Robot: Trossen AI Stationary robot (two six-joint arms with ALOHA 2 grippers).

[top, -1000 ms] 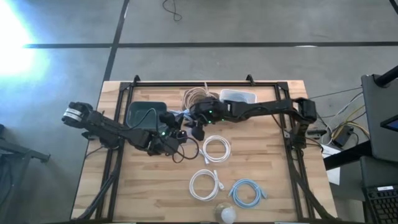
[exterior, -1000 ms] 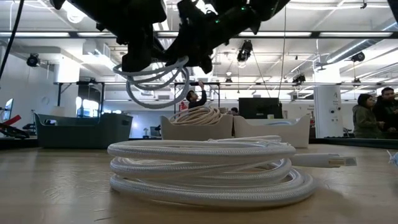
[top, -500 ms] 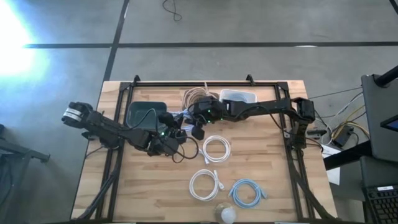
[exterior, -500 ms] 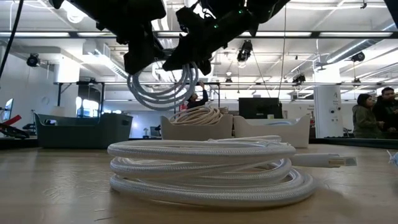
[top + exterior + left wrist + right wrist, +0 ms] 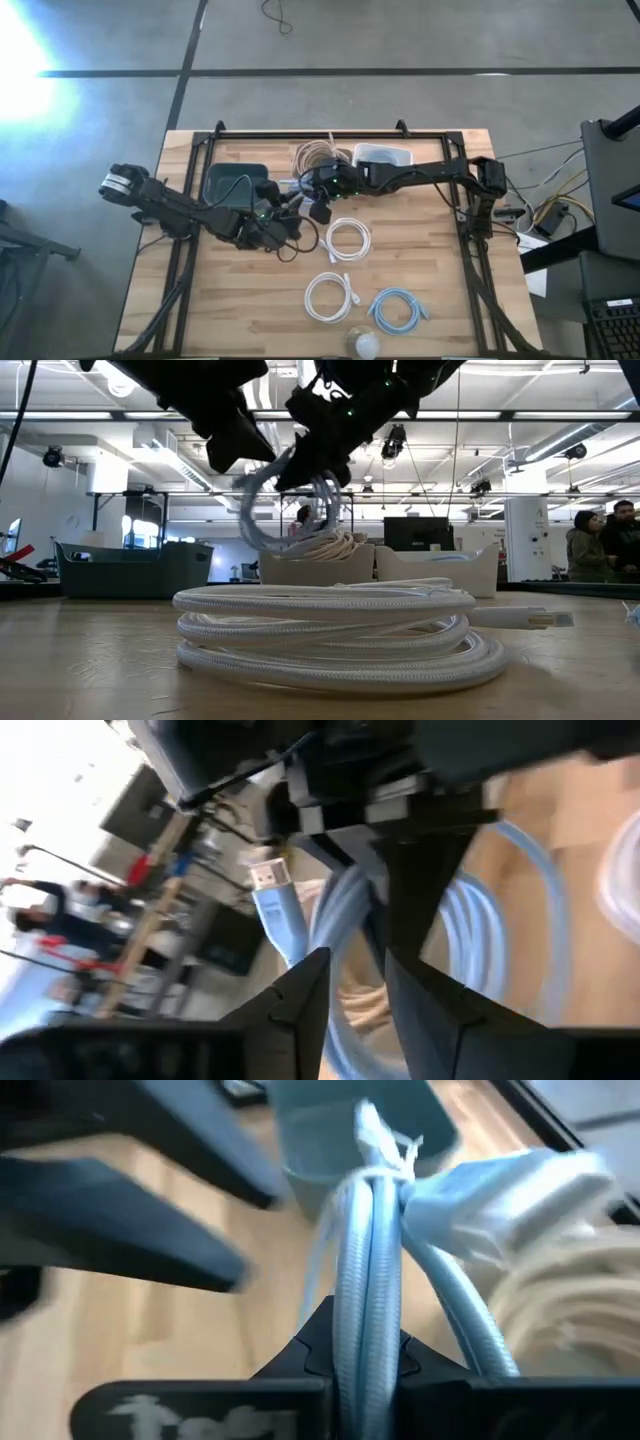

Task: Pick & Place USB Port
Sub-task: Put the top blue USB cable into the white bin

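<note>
A light-blue coiled USB cable hangs in the air over the table's far middle, between my two grippers. Its flat plug sticks out of the bundle. My right gripper is shut on the coil's strands. My left gripper stands open just to the coil's near left, and in the left wrist view its fingertips flank the strands without touching. The coil shows only partly between the arms from above. My right gripper pinches several bundled strands of the coil between its two fingers, which lie across the strands. It reaches in from the table's right, slanting down. The coil hangs below the fingers, clear of the table, with the plug jutting out beside the grip.
A dark green bin sits at the far left. A white tray with a beige cable coil and another white tray stand at the far edge. Two white coils and a light-blue coil lie nearer.
My right gripper has shut on the hanging coil, and my left gripper has then opened and let go of it. The coil has swung toward the right gripper and turned more face-on in the low view. It stays clear of the table.
</note>
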